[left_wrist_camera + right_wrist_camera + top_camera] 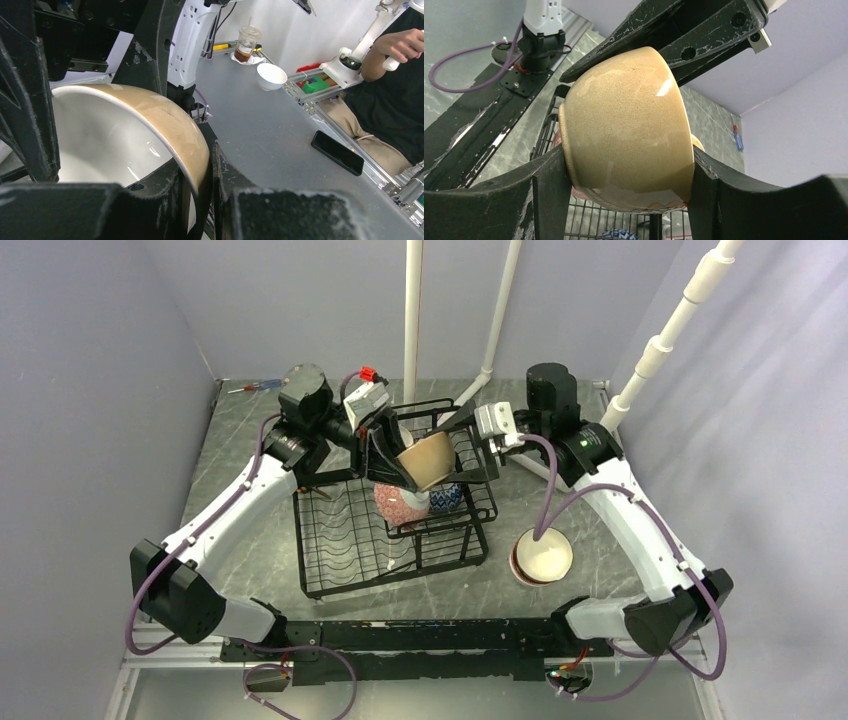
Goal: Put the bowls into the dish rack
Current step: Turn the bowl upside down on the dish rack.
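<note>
Reaching in from the left, the left gripper (398, 462) is clamped on the rim of the tan bowl (629, 130), with one finger inside the white interior and the other on the outer wall. The bowl is held in the air above the upper tier of the dish rack (330, 550). It is tipped onto its side: the mouth faces the far left, toward the left wrist, and the foot points to the near right. Its axis from mouth to foot therefore lies roughly level rather than upright.

Below it, at least three bowls rest in the rack. The pink-red patterned bowl (397, 506) is on the left and the blue-white bowl (447, 498) sits just beside it on the right.

From the right side, the right gripper (629, 170) straddles the same tan bowl. One of its fingers (549, 190) sits against the rim edge and the other against the foot end, so the bowl's axis runs across the gap between them. They look to be touching the glaze, but I cannot tell whether they are actually squeezing it.

Farther right, well apart from the rack, a white-lined bowl with a brown rim (541, 556) stands upright on the table (240, 430). More bowls may be nested beneath it, though the count there is unclear.

That makes one tan bowl held, at least three in the rack and at least one on the table.
</note>
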